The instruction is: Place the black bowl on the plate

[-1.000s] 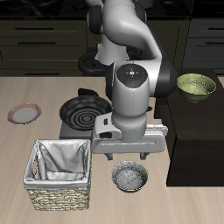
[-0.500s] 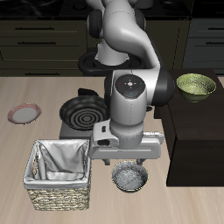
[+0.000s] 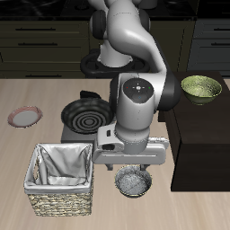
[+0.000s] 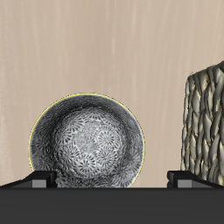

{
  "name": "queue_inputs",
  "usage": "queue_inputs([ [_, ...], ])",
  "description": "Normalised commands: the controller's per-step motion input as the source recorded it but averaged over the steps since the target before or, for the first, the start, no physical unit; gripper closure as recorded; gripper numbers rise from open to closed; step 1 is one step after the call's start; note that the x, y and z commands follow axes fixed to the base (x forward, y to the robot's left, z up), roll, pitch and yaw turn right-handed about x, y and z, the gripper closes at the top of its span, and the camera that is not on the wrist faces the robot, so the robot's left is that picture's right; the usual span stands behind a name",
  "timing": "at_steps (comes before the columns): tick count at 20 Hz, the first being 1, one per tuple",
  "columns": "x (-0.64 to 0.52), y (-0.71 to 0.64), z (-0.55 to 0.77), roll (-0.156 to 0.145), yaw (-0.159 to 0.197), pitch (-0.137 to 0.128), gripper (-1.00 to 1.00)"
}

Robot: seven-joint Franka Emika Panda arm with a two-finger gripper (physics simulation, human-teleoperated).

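Black bowl [image 3: 134, 182] almost wholly in view beneath gripper [image 3: 132, 167], fingertips in sight.

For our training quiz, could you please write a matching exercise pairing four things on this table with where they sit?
Things:
1. black bowl
2. plate
3. olive-green bowl
4. frying pan

Places:
A. on the dark raised block
B. directly below the pincer, near the table's front edge
C. alone near the table's side edge, far from the arm
D. just behind the woven basket

Pairs: 1-B, 2-C, 3-A, 4-D
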Motion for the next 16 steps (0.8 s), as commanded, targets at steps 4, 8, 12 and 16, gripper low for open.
queue_inputs([
  [4, 0.04, -0.11, -0.27, -0.019, -0.001, 0.039, -1.00],
  [8, -0.02, 0.03, -0.20, 0.003, 0.011, 0.026, -1.00],
  [12, -0.03, 0.05, -0.13, 0.012, 0.005, 0.016, -1.00],
  [16, 0.02, -0.01, -0.32, -0.007, 0.007, 0.046, -1.00],
])
